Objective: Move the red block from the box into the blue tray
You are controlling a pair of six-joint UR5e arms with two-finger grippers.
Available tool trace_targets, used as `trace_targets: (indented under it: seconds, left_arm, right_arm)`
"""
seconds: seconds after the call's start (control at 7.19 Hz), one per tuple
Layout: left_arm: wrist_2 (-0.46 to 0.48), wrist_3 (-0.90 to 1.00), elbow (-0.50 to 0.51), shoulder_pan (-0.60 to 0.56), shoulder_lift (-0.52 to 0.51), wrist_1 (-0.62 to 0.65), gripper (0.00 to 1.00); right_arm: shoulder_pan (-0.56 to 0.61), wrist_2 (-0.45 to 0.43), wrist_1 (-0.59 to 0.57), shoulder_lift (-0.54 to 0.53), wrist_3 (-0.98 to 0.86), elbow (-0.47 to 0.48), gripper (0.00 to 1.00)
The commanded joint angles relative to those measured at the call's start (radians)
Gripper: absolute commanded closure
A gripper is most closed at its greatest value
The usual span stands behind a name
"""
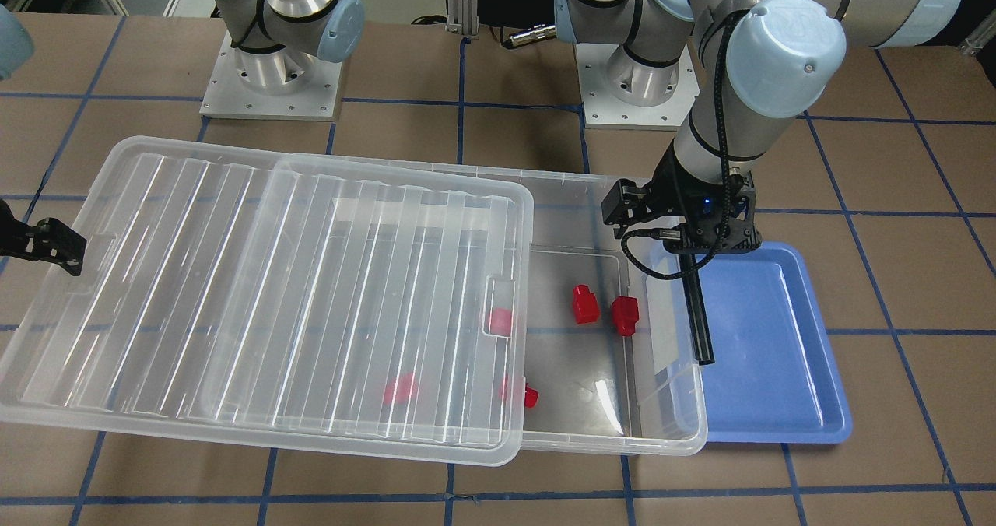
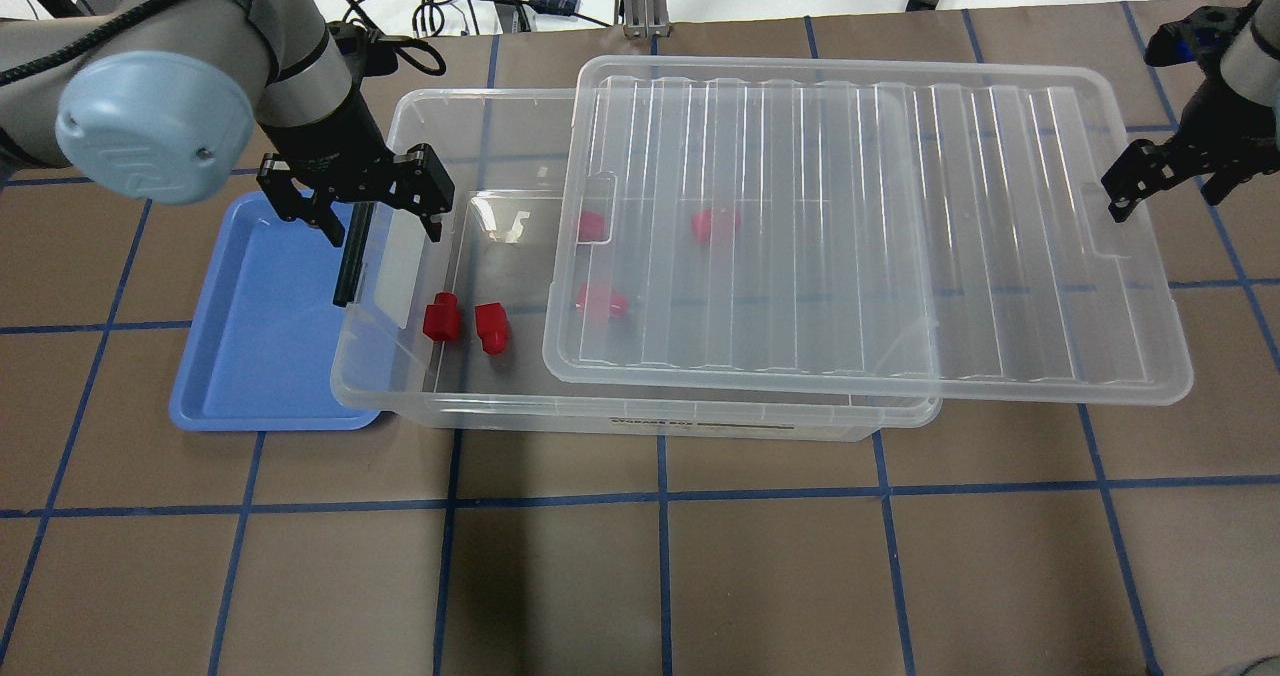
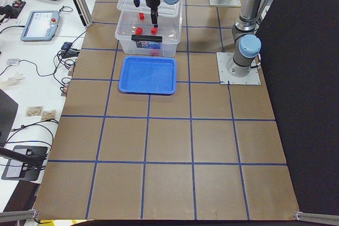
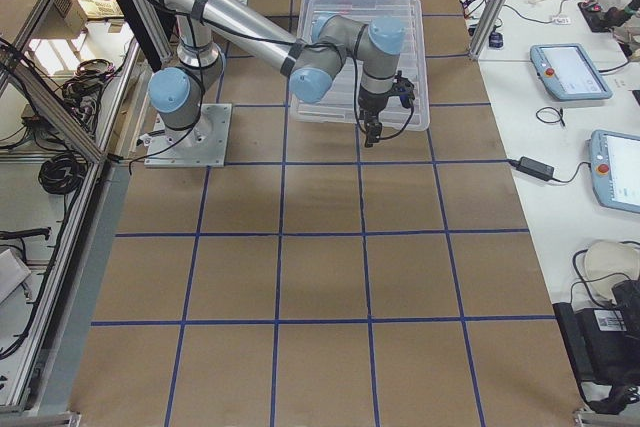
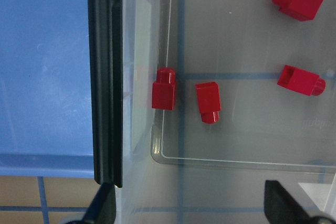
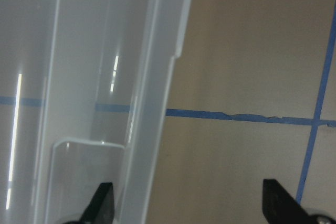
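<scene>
The clear box [image 2: 640, 421] lies across the table, its ribbed lid [image 2: 860, 226] slid off toward my right so the left end is uncovered. Two red blocks [image 2: 440, 318] [image 2: 491, 327] lie on the bare floor there, also seen in the left wrist view [image 5: 164, 88] [image 5: 208, 100]. Three more show blurred under the lid [image 2: 600, 301]. The blue tray [image 2: 260, 336] sits against the box's left end and holds nothing. My left gripper [image 2: 365, 201] hangs open and empty above that end, over the black latch bar [image 2: 350, 256]. My right gripper [image 2: 1170, 186] is open at the lid's right edge.
The lid overhangs the box's right end and rests partly over the table [image 1: 264, 292]. The lid's edge runs under the right gripper's left finger in the right wrist view [image 6: 157, 103]. Brown table with blue tape lines [image 2: 660, 576] lies in front of the box.
</scene>
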Motion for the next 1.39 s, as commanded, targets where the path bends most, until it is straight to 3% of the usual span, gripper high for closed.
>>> trace_targets:
  seconds: [0.0, 0.14, 0.56, 0.83, 1.25]
  left_arm:
    - [-0.002, 0.001, -0.014, -0.002, -0.004, 0.01, 0.0]
    - [-0.005, -0.004, -0.014, -0.011, -0.019, 0.016, 0.0]
    - [-0.017, -0.008, -0.088, -0.033, -0.062, 0.114, 0.17]
    - [-0.043, 0.002, -0.158, -0.033, -0.085, 0.215, 0.17]
    - [-0.057, 0.004, -0.166, -0.035, -0.123, 0.226, 0.22]
  right_arm:
    - [-0.005, 0.002, -0.001, 0.001, -0.044, 0.002, 0.0]
    - [-0.005, 0.003, -0.004, 0.004, -0.061, 0.002, 0.0]
    - [-0.005, 0.003, -0.001, 0.037, -0.098, -0.015, 0.0]
    - [-0.005, 0.002, 0.001, 0.037, -0.106, -0.018, 0.0]
    - [-0.005, 0.002, 0.001, 0.037, -0.118, -0.02, 0.0]
